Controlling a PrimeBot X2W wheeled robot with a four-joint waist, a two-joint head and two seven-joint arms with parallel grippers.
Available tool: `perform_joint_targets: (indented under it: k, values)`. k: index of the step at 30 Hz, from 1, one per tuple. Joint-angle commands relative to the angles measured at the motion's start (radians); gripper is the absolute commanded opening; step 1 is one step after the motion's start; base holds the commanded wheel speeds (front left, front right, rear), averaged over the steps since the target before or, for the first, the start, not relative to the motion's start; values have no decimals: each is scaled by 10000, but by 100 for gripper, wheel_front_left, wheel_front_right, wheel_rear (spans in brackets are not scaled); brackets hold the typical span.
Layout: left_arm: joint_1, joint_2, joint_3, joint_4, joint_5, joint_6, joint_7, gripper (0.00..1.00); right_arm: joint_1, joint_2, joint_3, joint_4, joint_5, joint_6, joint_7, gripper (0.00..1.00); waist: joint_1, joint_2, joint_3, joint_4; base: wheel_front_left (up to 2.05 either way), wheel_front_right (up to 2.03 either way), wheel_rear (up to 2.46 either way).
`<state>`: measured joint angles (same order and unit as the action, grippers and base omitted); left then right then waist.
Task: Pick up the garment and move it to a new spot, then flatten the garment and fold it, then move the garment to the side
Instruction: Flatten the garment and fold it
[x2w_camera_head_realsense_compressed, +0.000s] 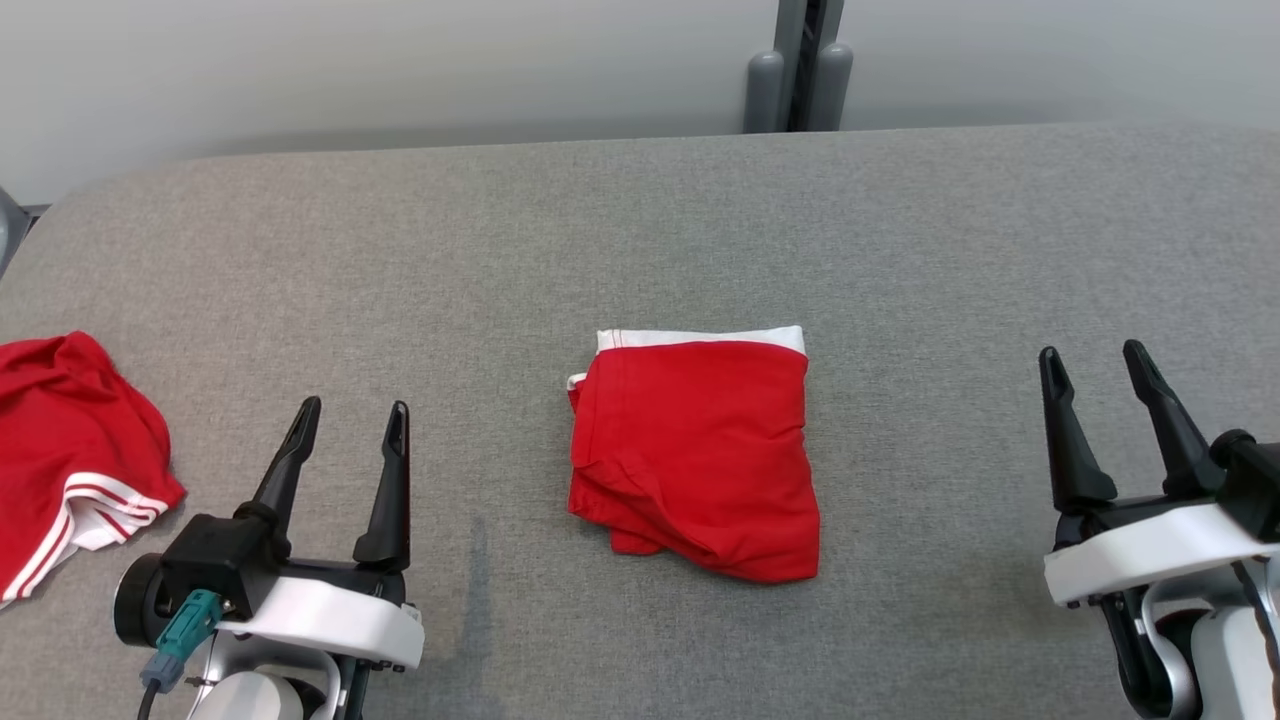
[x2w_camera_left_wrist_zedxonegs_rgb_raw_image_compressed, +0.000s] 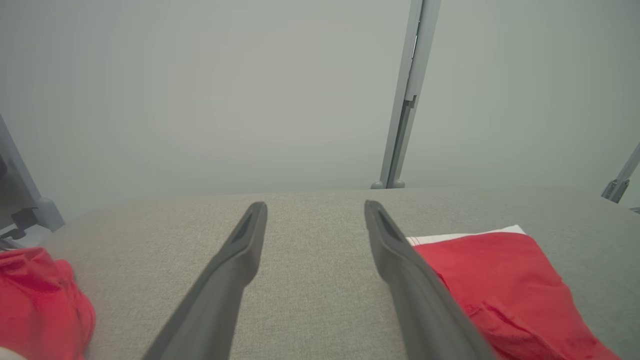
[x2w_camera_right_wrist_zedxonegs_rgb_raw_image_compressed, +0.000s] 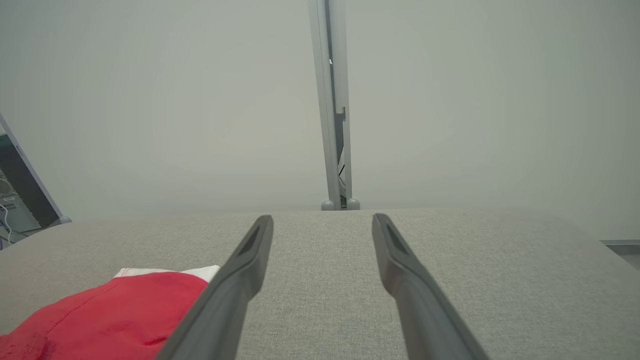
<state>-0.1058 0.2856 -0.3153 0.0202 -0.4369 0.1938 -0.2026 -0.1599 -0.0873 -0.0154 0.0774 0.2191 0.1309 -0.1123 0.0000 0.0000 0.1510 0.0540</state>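
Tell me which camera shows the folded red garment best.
The head view: it shows the whole folded garment from above. The left wrist view shows part of it; the right wrist view shows part of it too.

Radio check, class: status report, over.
Left gripper open, empty. Right gripper open, empty. Folded red garment centred between them, untouched. Second red garment far left, apart.

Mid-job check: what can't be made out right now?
- Striped red garment: head view, cut off by the left edge.
- Folded garment: its underlayers are hidden by its top layer; left wrist view, partly behind a finger.
- Right gripper body: head view, cut by right edge.
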Motion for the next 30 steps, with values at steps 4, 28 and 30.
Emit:
perform_joint_targets:
  k: [4,28,30]
  values:
    - [-282,27,-67,-65,60,-69,-40,100,-497,-163,173,451,41,-4,112,32,0,0,229,293,0,0,0]
    - [-793,-436,-153,482,-120,-315,-487,100,-2960,18,5783,4708,1888,-4,-703,0,0,0,887,1832,0,0,0]
    - [-794,-446,-140,520,-123,-330,-509,100,-3036,14,6302,4838,2075,-4,-774,0,0,0,885,1832,0,0,0]
